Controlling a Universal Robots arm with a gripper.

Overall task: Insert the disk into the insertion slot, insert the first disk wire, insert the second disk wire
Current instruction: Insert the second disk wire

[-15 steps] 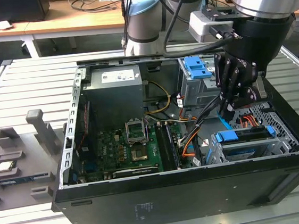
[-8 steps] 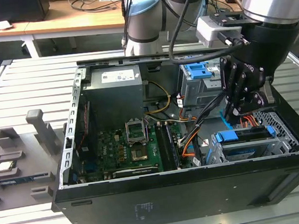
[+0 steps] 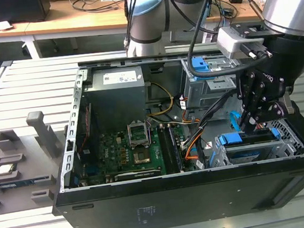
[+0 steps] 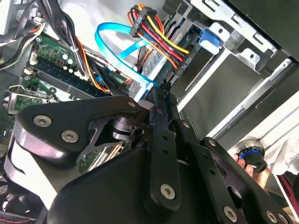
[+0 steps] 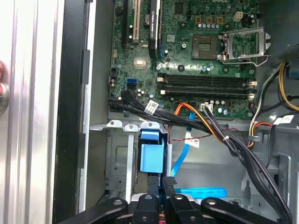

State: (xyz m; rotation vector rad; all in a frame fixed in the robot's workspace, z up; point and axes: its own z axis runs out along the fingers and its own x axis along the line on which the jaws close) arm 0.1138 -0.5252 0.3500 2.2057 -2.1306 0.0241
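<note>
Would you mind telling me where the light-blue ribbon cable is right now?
In the second wrist view the light-blue ribbon cable loops just above the end effector, beside the red, orange and black wire bundle.

A robotics lab or workshop: an opened desktop computer case (image 3: pixel 193 197) lies on a slatted aluminium tabletop (image 3: pixel 28 78) with grey part fixtures (image 3: pixel 42 133) beside it. A robot arm (image 3: pixel 287 2) reaches over the case, and wooden desks (image 3: pixel 61 23) strewn with cables stand behind.
</note>
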